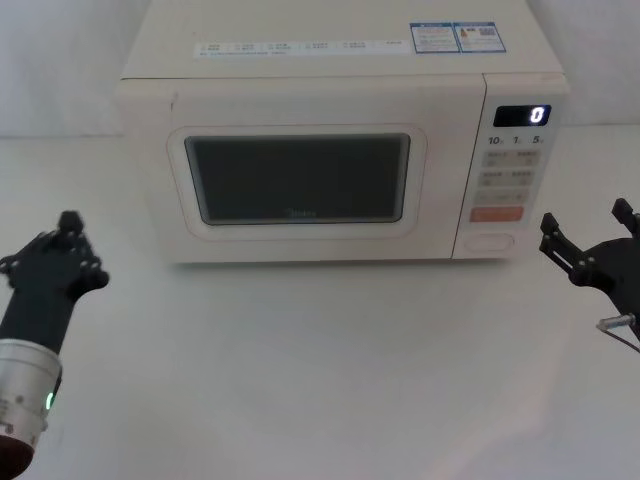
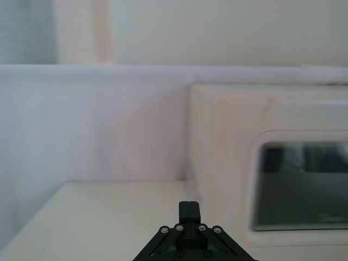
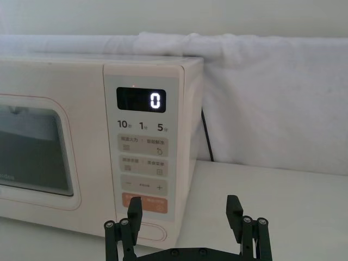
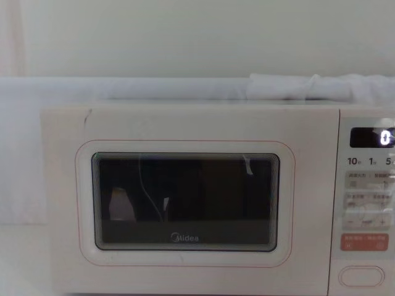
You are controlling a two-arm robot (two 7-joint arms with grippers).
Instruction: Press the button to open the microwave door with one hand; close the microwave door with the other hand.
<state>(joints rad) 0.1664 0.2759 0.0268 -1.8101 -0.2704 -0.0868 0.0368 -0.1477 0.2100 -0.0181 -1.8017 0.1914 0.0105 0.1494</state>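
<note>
Head view: microwave door shut, microwave at table's rear edge; button at panel's bottom. Left gripper narrow, idle.
Right wrist view: right gripper wide, near button.
Judgement: opening step; next, press.

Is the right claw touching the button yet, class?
Apart. The head view shows the right claw hovering beside the microwave, with bare table between it and the button; its fingers stand open.
</note>
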